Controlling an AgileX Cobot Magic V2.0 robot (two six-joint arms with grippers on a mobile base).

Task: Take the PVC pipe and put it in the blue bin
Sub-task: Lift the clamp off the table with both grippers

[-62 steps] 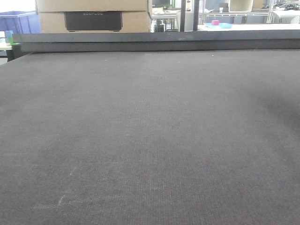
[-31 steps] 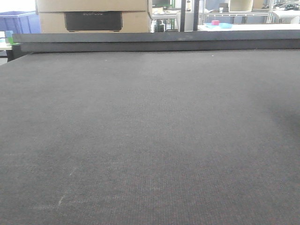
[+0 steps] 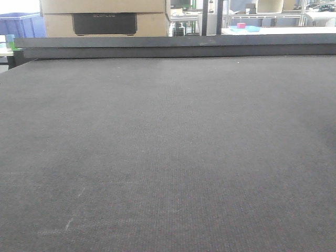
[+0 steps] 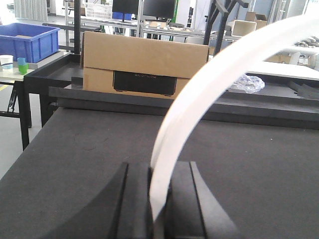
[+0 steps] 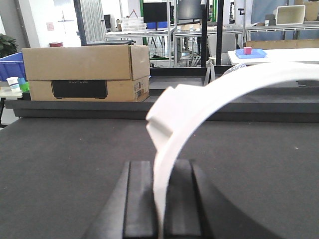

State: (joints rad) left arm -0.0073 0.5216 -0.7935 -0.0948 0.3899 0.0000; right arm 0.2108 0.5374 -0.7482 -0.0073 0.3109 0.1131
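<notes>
Beyond the dark table's (image 3: 168, 157) far edge, the front view shows a cardboard box (image 3: 105, 6) with the blue bin (image 3: 18, 25) left of it. In the left wrist view the left gripper (image 4: 157, 199) clamps a white curved PVC pipe (image 4: 199, 94), well apart from the bin. In the right wrist view the right gripper (image 5: 160, 199) likewise pinches a white curved length.

A soft shadow (image 3: 323, 123) at the right edge of the dark tabletop (image 3: 168, 157), seen from the front-facing camera, is fading and pulling back toward the frame's border, and the woven surface there is growing lighter and more even.
</notes>
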